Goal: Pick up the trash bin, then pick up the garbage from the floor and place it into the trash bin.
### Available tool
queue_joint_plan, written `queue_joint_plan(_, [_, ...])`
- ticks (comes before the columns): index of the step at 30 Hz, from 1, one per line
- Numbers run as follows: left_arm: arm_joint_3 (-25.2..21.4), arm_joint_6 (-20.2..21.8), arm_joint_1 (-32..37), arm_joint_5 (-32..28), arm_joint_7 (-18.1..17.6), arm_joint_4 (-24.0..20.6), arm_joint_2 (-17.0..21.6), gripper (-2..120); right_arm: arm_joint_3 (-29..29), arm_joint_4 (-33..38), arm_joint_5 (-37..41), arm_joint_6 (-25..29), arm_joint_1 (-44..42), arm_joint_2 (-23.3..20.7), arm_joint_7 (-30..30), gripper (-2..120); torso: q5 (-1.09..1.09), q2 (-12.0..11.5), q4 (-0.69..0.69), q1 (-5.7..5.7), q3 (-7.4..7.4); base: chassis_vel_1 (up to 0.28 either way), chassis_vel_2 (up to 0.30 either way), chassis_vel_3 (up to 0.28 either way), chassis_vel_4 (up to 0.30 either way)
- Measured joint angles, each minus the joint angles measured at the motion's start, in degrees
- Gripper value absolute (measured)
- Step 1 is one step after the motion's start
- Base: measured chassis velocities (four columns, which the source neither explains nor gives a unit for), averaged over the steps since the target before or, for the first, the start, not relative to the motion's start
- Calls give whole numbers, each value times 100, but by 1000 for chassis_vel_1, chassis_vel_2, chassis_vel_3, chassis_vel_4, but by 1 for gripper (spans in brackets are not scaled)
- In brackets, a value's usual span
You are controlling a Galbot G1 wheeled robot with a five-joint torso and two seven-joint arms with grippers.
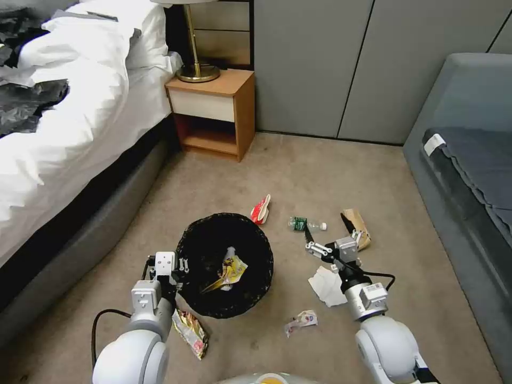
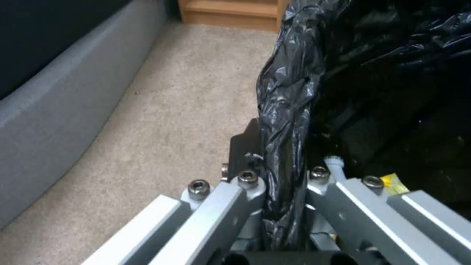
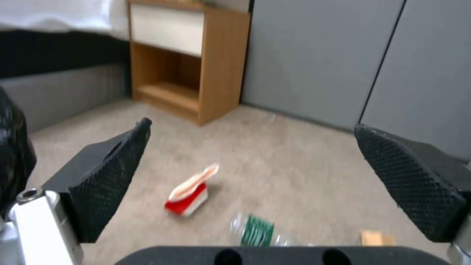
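Trash bin (image 1: 224,264) stands on the floor with its rim in the clamped left hand (image 1: 169,265), so the wide-open right hand (image 1: 320,249) should drop squarely over the green-label bottle (image 1: 305,224) on the carpet

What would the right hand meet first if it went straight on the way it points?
Probably the green-label bottle, with the red wrapper just beside that line. The open right hand points forward and down at the carpet; depth is unclear.

The trash bin (image 1: 224,265) is being flanked by the bed (image 1: 64,133) on its left and a bottle (image 1: 305,224), a tissue (image 1: 327,286) and a paper bag (image 1: 357,228) on its right, all lying on the floor
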Motion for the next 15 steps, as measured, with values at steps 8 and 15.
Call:
queue_joint_plan(8, [3, -8, 0, 13, 4, 12, -3, 0, -136, -171, 115, -406, 21, -51, 11, 100, 0, 0, 0, 0, 0, 0, 0, 0, 0])
queue_joint_plan(15, [19, -21, 4, 30, 6, 26, -11, 0, -235, -436, 144, -656, 25, -167, -177, 100, 0, 0, 0, 0, 0, 0, 0, 0, 0])
